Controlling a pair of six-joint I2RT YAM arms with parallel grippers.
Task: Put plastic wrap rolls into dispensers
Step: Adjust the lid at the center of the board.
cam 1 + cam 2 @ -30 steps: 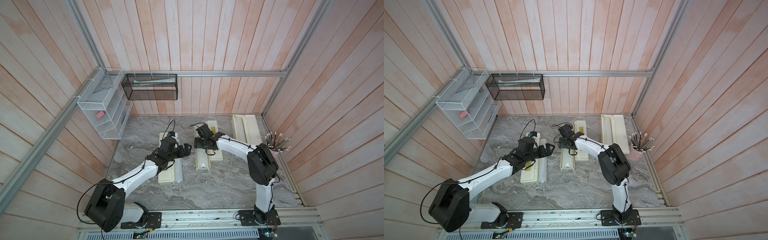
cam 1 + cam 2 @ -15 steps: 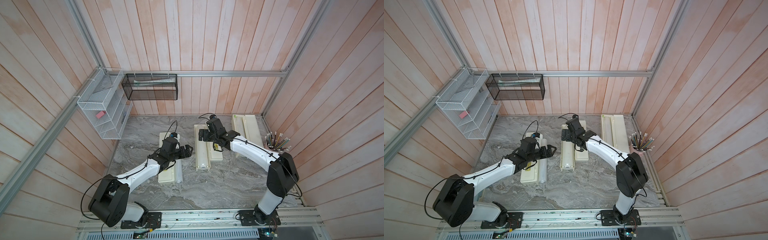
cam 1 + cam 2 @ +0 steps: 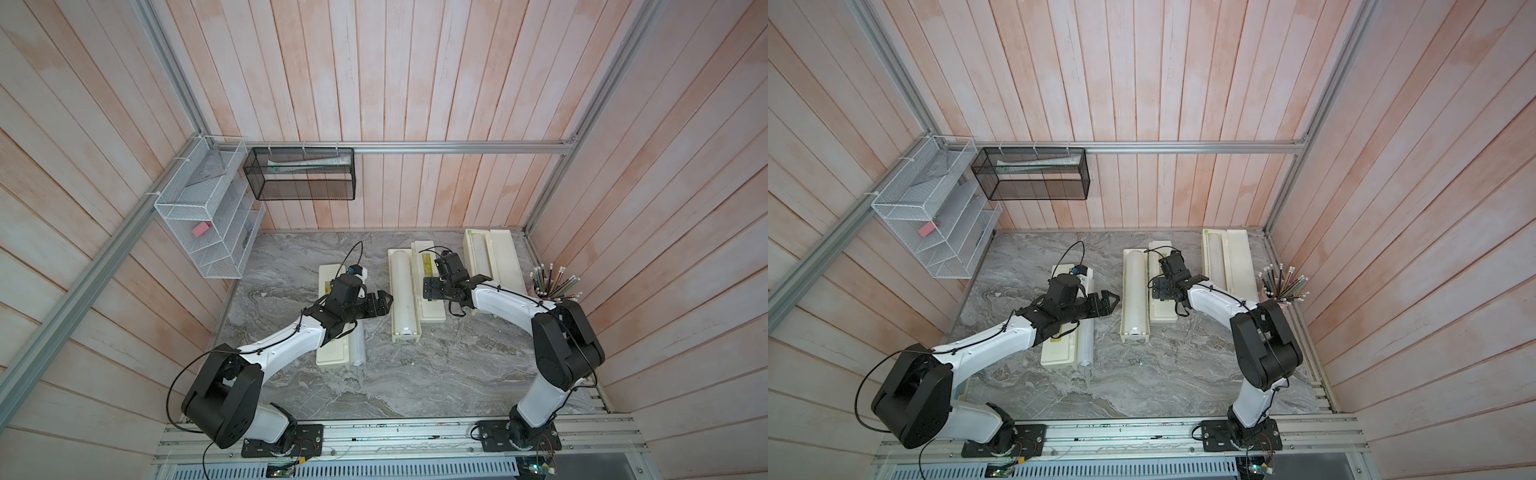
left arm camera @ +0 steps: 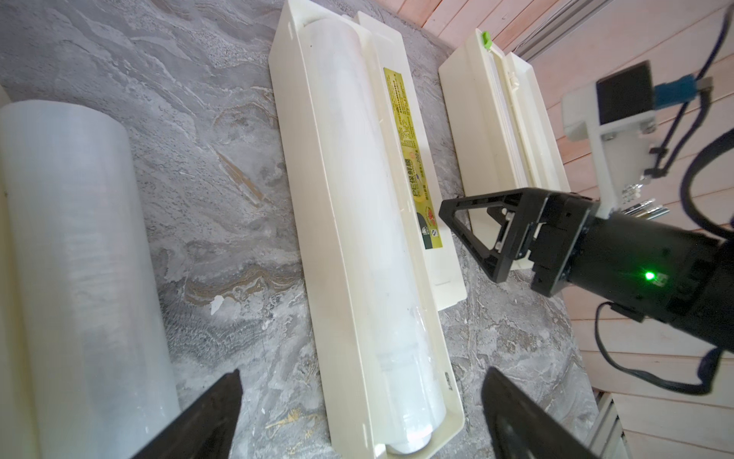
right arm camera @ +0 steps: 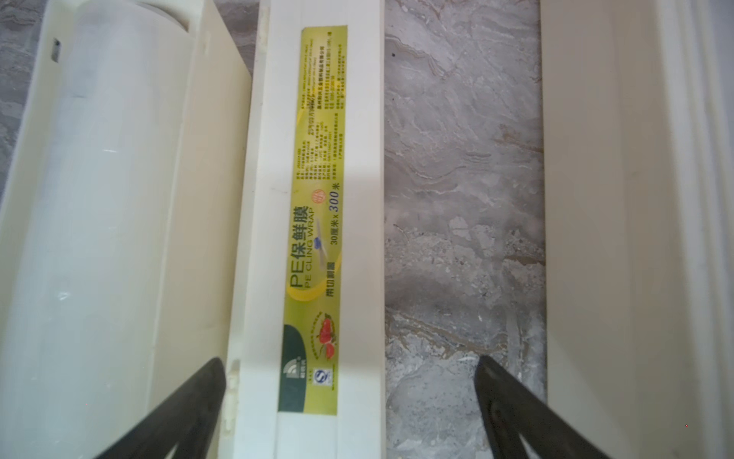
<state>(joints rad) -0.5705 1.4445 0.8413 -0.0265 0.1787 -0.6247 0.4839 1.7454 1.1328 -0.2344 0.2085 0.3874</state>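
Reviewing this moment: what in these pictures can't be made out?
- Left dispenser: in both top views the left arm covers its middle, so the lid state is unclear.
- Far-right dispenser: the right wrist view cuts it off at the edge, and the top views are too small to confirm a roll inside.
- Black mesh basket: in the top views the mesh blurs its contents.
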